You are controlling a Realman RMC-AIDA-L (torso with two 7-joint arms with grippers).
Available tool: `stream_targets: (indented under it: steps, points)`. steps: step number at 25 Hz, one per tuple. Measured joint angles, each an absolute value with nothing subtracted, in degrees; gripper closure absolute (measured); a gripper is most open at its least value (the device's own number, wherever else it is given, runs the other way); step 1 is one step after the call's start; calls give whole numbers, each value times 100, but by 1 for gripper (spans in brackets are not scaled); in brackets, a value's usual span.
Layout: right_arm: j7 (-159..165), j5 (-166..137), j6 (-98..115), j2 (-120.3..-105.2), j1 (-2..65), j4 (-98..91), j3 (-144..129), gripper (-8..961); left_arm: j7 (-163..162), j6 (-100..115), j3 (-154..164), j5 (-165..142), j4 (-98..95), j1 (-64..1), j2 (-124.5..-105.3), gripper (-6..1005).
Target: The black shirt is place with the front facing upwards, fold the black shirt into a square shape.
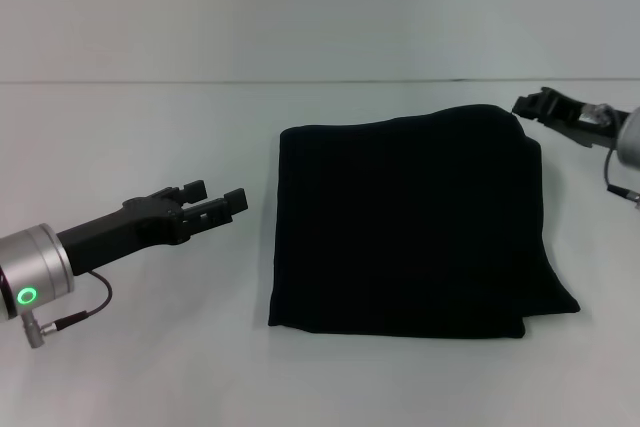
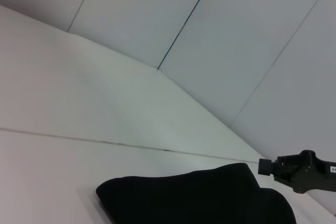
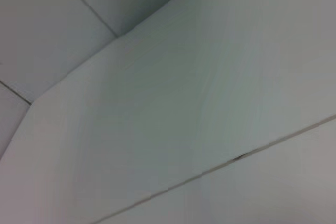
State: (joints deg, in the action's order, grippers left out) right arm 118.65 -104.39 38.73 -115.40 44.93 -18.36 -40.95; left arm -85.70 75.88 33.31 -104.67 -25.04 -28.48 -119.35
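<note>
Left hand (image 1: 222, 205) hovers just beside the black shirt's (image 1: 405, 227) left edge, fingers fully open, gripping nothing; right hand (image 1: 535, 106) sits at the far right corner, apart from the cloth, and it's nearly closed. Shirt lies mid-table (image 1: 150, 127) already folded into a rough square, soft matte black fabric, layered edges bulging on the right, near-right corner poking out. Looks like the final step: at most tidy that corner, then retract.
</note>
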Motion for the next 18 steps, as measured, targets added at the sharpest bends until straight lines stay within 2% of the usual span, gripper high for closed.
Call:
stream_targets:
  steps: [2,8,13,18]
  points:
    - [12040,-10448,3897,-11472,4473,-1802,-4114,906,-8573,7587,3331,-10468,-2504,-2848,-11935,94]
    - [12624,-10333,3950,-11432,4339,-1760,-3943,837,-8578,7583,3331,-10465,-2504,-2849,-11927,95]
    - [13426,-10280,3966,-11424,4344,-1693,-3906,599,-8578,7574,3329,-10462,-2522,-2863,-11927,97]
    - [14160,-10312,3914,-11403,4354,-1657,-3975,439,-8548,7574,3323,-10459,-2528,-2858,-11897,98]
